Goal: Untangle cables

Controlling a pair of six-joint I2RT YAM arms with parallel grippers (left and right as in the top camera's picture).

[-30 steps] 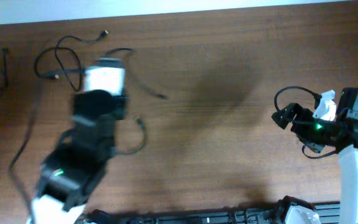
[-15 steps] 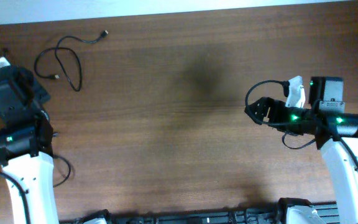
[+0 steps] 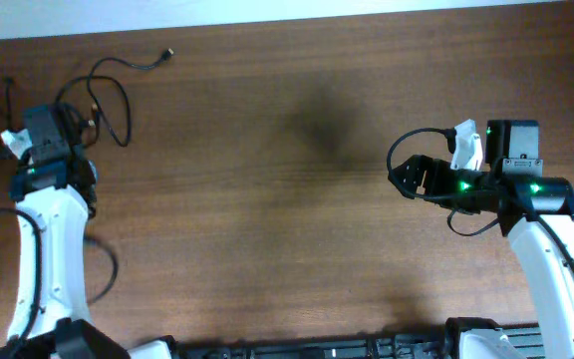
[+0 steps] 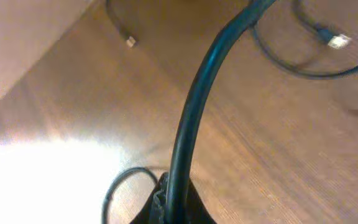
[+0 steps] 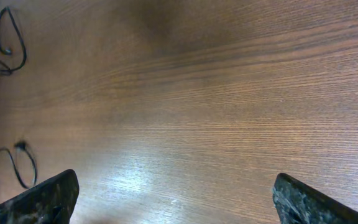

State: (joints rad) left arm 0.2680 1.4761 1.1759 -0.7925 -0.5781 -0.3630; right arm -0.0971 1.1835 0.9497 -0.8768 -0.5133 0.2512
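The left arm reaches up along the left edge of the table [image 3: 267,229], and the left gripper [image 4: 169,208] is pinched tight on a black cable [image 4: 194,106] that rises from between its fingers. More cables [image 3: 127,118] lie looped just beside it. Well apart on the other side, the right gripper [image 5: 176,180] hangs over the wood with its fingers spread wide.

One black cable [image 4: 190,124] runs straight up from between the left fingers [image 4: 194,216], seemingly pinched there. Other thin black cables [image 4: 309,75] lie in loose open loops beyond those fingers, one ending in a small pale plug [image 4: 339,42]. A small loop [image 4: 124,182] sits just beside them.
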